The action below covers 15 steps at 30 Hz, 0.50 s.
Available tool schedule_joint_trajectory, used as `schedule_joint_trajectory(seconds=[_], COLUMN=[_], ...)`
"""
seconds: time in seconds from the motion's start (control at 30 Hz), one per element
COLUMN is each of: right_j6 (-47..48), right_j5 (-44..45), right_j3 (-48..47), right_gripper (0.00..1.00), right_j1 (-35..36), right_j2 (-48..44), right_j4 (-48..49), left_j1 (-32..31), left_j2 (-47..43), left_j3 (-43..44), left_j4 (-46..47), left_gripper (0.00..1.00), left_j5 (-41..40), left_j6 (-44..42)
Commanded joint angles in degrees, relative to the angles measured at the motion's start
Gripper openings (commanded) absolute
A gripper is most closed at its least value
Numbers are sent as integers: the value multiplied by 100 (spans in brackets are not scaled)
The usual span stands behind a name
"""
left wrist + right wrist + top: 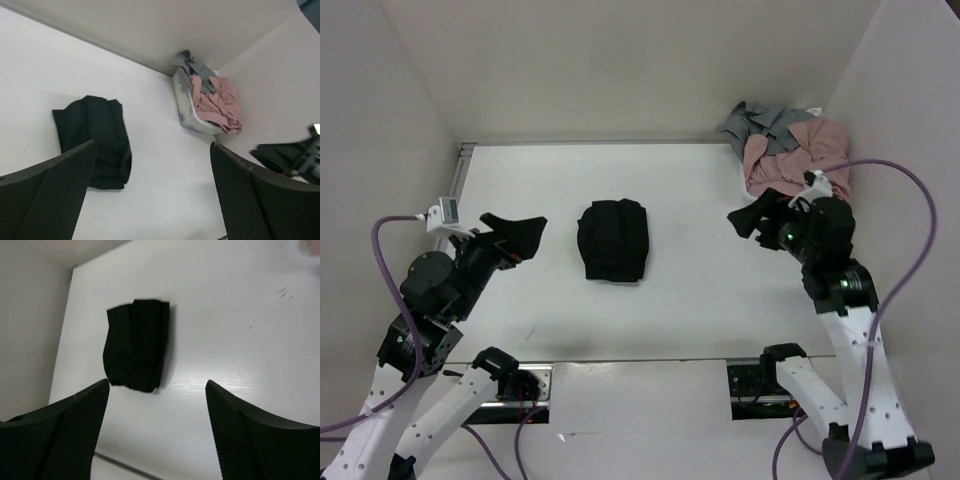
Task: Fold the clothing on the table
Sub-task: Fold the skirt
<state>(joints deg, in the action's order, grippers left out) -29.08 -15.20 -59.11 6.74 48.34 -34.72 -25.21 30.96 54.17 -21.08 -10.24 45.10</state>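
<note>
From overhead I am seeing the solid black, soft fabric garment [613, 241] lying folded into a compact block at the centre of the plain white rectangular table [700, 200]. One arm is standing on each side of it, both well apart from it.

The left wrist view is showing what the overhead view is hiding. At upper right of that frame a white slatted plastic basket [184, 102] is sitting in the far corner, holding a crumpled pink garment [220, 107] with a grey garment [192, 67] on top. The right wrist view is showing the black garment, bare tabletop and a bit of the basket and pink garment at upper right.

I am counting one black garment, one pink, one grey, one basket and two grippers. The left gripper [153, 144] is gaping wide, holding nothing. The right gripper [157, 383] is likewise standing apart and empty.
</note>
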Motion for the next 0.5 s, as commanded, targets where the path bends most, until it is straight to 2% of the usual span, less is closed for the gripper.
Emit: schedule_joint_trajectory(seconds=[0.0,0.17,0.27,0.47], right_j6=[43,-194,-308,-370], right_j5=[737,1501,1853,1977], right_j3=[-21,171,304,357], right_gripper=[84,99,100,100], right_j1=[-208,-480,-481,-481], right_j2=[-848,-1862,-2249,-2355], right_j4=[-272,-334,-413,-413], left_j1=[34,87,87,87], left_j2=[-186,-757,-916,-1162], left_j3=[-152,-530,-592,-592], left_j4=[-818,-1170,-1241,-1241], left_gripper=[100,100,100,100], left_j5=[-619,-830,-830,-830], left_j6=[-19,95,174,122])
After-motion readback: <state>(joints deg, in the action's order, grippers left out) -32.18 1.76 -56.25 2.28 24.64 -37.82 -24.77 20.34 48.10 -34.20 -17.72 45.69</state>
